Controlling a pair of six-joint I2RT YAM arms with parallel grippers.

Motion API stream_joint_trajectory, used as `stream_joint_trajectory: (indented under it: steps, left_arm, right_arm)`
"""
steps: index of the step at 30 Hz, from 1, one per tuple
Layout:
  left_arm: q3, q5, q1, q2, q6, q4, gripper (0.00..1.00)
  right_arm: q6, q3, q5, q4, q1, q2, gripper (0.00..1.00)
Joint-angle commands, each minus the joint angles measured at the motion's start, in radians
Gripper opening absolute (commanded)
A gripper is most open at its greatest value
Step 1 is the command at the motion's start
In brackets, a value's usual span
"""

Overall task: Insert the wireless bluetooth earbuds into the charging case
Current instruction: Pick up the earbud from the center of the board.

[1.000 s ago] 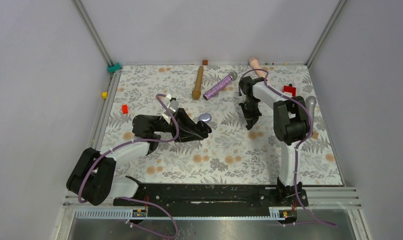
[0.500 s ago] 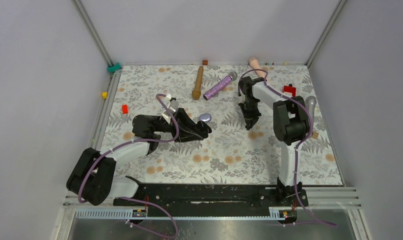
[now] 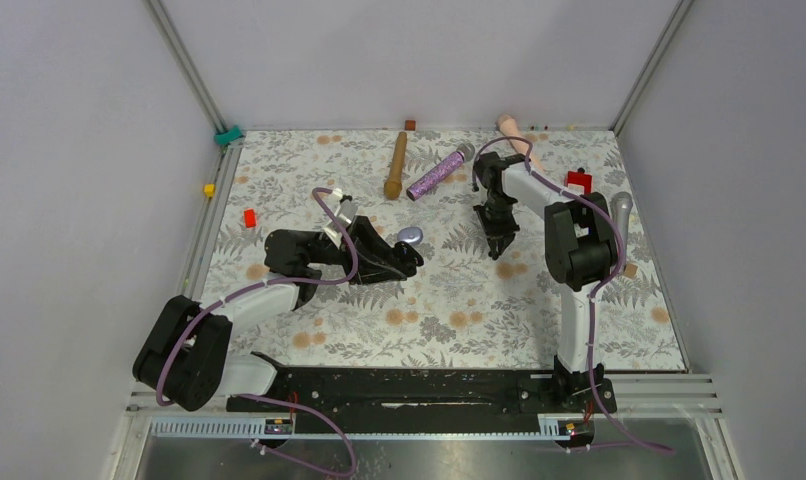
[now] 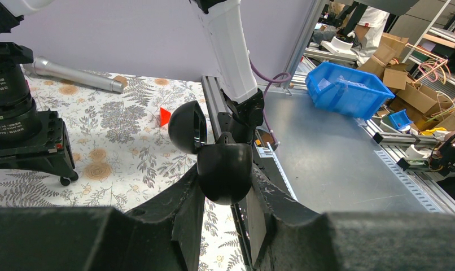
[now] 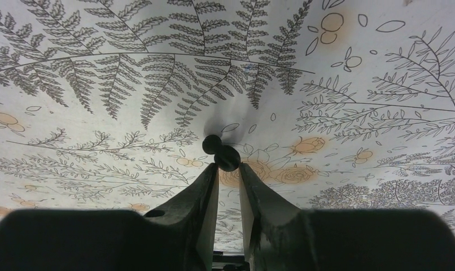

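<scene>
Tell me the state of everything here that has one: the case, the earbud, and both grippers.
charging case: lid open, clamped in the left gripper.
left gripper: shut on the charging case.
black earbud: at the right gripper's tips, close to the cloth; unclear whether it is held.
right gripper: jaws slightly apart, pointing down at the black earbud.

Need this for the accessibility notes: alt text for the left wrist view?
The left claw is shut on a black rounded charging case with its lid open, over a fern-printed tablecloth. Behind it are the right arm's white link and a silver microphone lying on the cloth.
</scene>
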Motion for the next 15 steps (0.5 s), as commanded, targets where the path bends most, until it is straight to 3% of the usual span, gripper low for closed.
stream_joint_trajectory:
  steps: [1, 15]
  left_arm:
    - [0.017, 0.012, 0.002, -0.026, -0.005, 0.071, 0.00]
    - [0.015, 0.012, 0.002, -0.026, -0.006, 0.072, 0.00]
  right_arm:
    - [-0.005, 0.044, -0.023, -0.023, 0.014, 0.000, 0.27]
    - [-0.032, 0.038, -0.058, -0.029, 0.033, -0.004, 0.20]
